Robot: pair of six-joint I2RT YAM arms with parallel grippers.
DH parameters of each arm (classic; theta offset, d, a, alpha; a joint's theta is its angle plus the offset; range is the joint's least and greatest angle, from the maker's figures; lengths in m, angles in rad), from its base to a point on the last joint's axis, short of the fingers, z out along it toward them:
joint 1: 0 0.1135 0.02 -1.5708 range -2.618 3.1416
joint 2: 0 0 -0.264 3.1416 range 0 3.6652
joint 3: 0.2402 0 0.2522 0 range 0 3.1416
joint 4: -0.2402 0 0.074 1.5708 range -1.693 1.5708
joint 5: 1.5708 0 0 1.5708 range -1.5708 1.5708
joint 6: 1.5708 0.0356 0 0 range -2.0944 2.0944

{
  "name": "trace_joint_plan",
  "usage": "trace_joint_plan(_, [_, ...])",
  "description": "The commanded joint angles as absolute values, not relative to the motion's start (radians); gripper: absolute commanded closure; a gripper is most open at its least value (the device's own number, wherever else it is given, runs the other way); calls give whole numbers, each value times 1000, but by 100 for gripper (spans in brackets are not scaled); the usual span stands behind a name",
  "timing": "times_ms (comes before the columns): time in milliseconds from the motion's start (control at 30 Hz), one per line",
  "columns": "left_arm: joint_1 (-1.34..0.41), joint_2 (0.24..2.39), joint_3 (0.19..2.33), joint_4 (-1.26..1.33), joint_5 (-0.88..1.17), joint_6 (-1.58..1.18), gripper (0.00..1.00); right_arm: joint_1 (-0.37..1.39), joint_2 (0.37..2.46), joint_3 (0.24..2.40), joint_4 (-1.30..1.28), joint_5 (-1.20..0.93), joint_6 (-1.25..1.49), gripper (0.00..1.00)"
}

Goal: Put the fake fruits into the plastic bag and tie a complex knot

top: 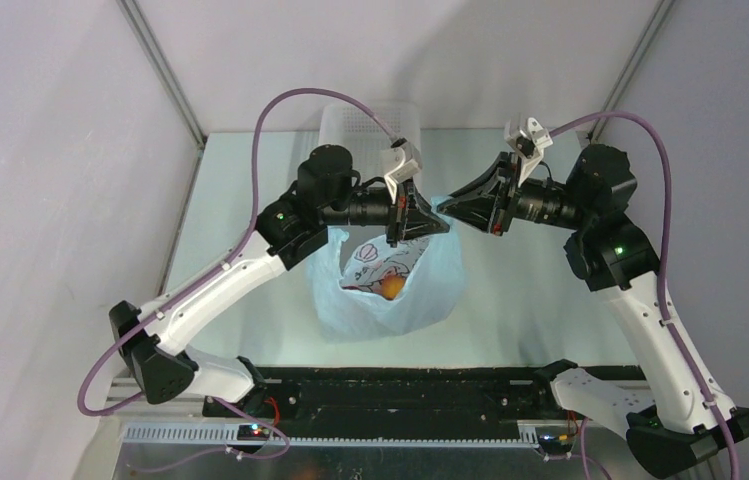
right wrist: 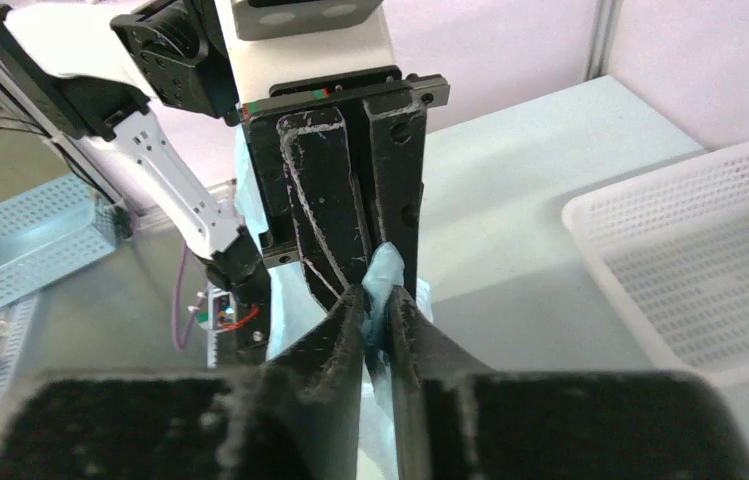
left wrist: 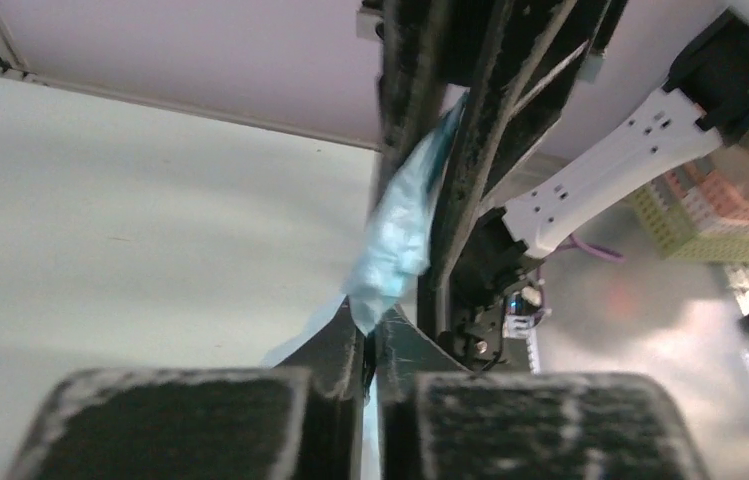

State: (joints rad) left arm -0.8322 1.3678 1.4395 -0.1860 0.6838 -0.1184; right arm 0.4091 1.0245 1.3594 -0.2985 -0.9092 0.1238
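The light-blue plastic bag (top: 382, 305) stands on the table's middle, its top drawn up between both grippers. An orange-peach fruit (top: 393, 288) shows through the bag; the other fruits are hidden. My left gripper (top: 440, 226) is shut on a strip of the bag's plastic (left wrist: 395, 250); its fingertips (left wrist: 345, 345) pinch it. My right gripper (top: 442, 206) faces it tip to tip and is opening on the same bunched plastic (right wrist: 386, 272). In the right wrist view my right gripper (right wrist: 378, 300) meets the left gripper's fingers (right wrist: 330, 210). No finished knot shows.
A white perforated basket (top: 350, 125) stands at the table's back, behind the left arm, and also shows in the right wrist view (right wrist: 690, 270). A light-blue basket (right wrist: 30, 240) sits off the table. Grey walls close the back and sides.
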Motion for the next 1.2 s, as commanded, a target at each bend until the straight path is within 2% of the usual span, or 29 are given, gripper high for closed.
trace_joint_plan(0, [-837,1356,1415,-113,683,-137,99,404,1007,1364,-275,-893,128,60])
trace_joint_plan(33, [-837,1355,1416,-115,681,-134,100,402,1004,1355,-273,-902,127,43])
trace_joint_plan(67, [-837,1354,1416,-120,683,-128,100,396,991,1346,-269,-907,123,35])
trace_joint_plan(100, [-837,1352,1417,-122,684,-124,100,393,972,1324,-257,-914,121,23])
trace_joint_plan(167, [-837,1346,1418,-125,686,-122,100,377,938,1283,-234,-937,120,14])
trace_joint_plan(300, [-835,1339,1421,-125,689,-118,100,321,875,1178,-172,-1008,139,8])
trace_joint_plan(467, [-834,1338,1428,-127,705,-119,100,310,836,1051,-90,-1045,148,7])
trace_joint_plan(767, [-829,1338,1430,-119,731,-129,100,321,895,973,81,-1052,208,18])
trace_joint_plan(967, [-830,1338,1431,-117,740,-133,100,351,945,971,136,-1050,223,30])
trace_joint_plan(1100, [-829,1338,1431,-112,728,-138,100,364,971,971,144,-1057,224,46])
trace_joint_plan(1167, [-829,1338,1432,-106,726,-144,100,371,974,970,130,-1054,215,52])
